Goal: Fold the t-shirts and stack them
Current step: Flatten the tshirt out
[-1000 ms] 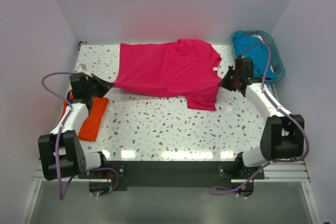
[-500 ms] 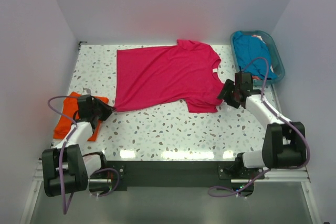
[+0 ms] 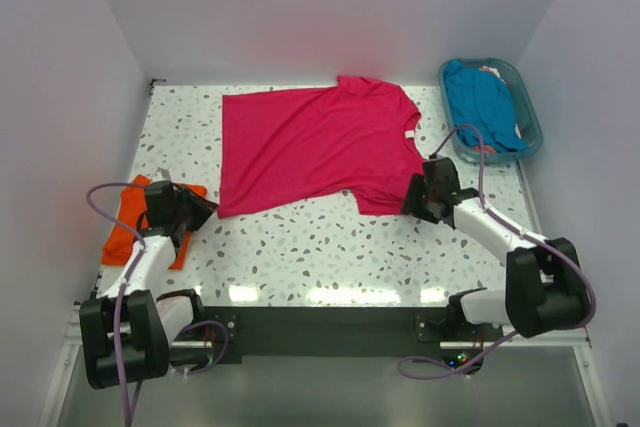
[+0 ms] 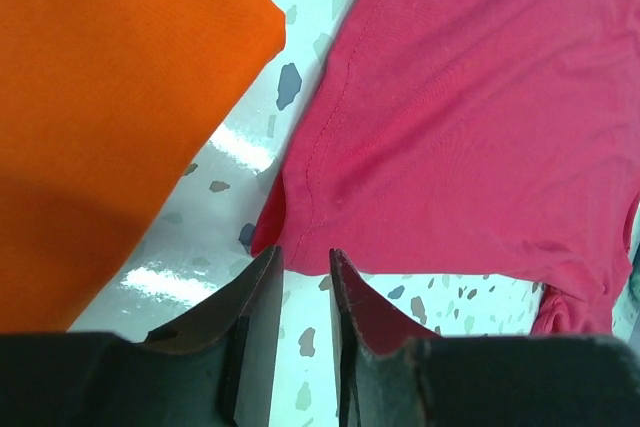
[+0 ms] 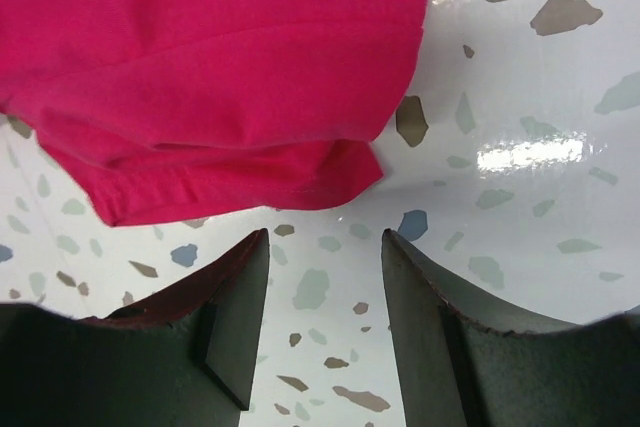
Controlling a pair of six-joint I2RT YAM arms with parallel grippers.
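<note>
The hot pink t-shirt point(image 3: 315, 152) lies spread flat across the far middle of the table, collar toward the right. My left gripper point(image 3: 207, 209) sits at its near-left hem corner. In the left wrist view the left gripper point(image 4: 305, 257) is open by a narrow gap with nothing in it, and the pink t-shirt point(image 4: 480, 117) lies just past its tips. My right gripper point(image 3: 408, 197) is beside the near-right sleeve. The right gripper point(image 5: 325, 237) stands open over bare table, a short way from the pink t-shirt point(image 5: 220, 67). A folded orange t-shirt point(image 3: 122, 235) lies under my left arm, and the orange t-shirt point(image 4: 110, 97) fills the left of the left wrist view.
A teal plastic basket point(image 3: 532, 125) stands at the far right corner with a teal blue t-shirt point(image 3: 483, 102) heaped in it. White walls close in on the left, back and right. Speckled table point(image 3: 320, 247) shows between the pink t-shirt and the arm bases.
Both grippers were shut on the pink t-shirt's edges and have let go. The t-shirt was drawn toward me and now lies flatter. Both grippers have come nearer to me.
</note>
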